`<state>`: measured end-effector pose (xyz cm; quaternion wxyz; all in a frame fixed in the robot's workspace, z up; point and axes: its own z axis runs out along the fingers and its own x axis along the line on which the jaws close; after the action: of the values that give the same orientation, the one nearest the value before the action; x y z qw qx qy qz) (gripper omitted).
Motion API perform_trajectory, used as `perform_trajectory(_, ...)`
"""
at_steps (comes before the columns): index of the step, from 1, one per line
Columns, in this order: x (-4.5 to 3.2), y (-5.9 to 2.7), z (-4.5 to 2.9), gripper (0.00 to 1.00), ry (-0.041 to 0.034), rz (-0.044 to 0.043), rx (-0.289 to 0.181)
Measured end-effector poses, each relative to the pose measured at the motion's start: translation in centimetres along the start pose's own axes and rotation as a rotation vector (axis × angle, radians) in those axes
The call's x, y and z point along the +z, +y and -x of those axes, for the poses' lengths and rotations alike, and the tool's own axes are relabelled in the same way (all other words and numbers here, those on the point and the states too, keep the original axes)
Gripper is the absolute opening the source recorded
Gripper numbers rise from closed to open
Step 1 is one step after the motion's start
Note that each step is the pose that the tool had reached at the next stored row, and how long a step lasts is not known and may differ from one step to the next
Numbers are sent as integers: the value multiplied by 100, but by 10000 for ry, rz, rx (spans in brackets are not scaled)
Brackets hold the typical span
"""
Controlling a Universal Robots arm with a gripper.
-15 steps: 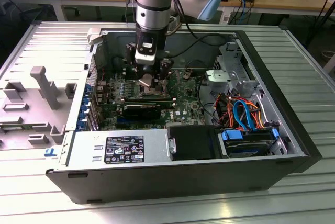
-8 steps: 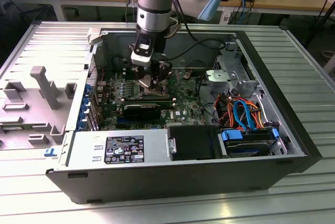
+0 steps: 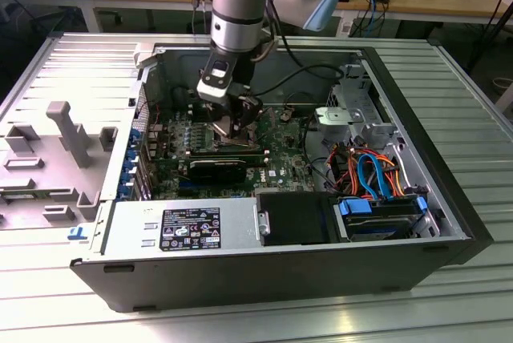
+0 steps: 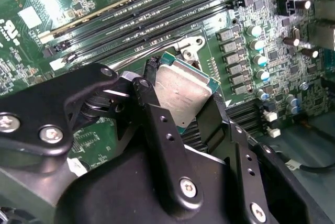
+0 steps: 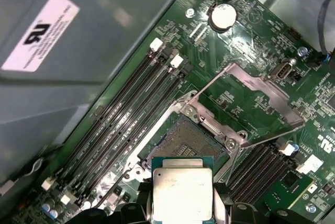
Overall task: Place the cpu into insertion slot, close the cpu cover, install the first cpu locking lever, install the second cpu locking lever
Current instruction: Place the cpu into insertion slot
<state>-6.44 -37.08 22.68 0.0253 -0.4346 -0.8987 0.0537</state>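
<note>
Fingers (image 4: 153, 110) in the second wrist view are clamped on the cpu (image 4: 183, 96), one black finger against each of two opposite edges, with its dull silver top facing the camera. The top carries faint print.

In the exterior view, from that view's left to its right, a grey plastic jig (image 3: 68, 131) lies on the ribbed metal counter (image 3: 465, 119). Beside it sits the open computer case (image 3: 264, 275). The arm (image 3: 236, 6) reaches down into the case, with the fingers (image 3: 236, 123) low over the green board (image 3: 280, 171). A black-and-white printed label (image 3: 191, 228) sits on the power supply at the front. Blue and orange cables (image 3: 373, 171) are bunched toward the view's right.

In the first wrist view, a white label with a black mark (image 5: 39, 33) is stuck on a grey housing. Long black memory slots (image 5: 131, 114) run beside the insertion slot (image 5: 191, 137), whose dark centre is bare. The cpu (image 5: 182, 195) hangs just beside that slot, not seated in it. The cpu cover (image 5: 267, 89) stands raised on the slot's far side, showing the green board through its window. A round silver battery (image 5: 223, 15) sits farther off on the board, and small white lettering dots the board.
</note>
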Motion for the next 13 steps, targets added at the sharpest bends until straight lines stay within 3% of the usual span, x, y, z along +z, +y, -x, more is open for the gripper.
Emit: perform_trajectory(13, 67, 51, 33, 55, 165, -1, 1374)
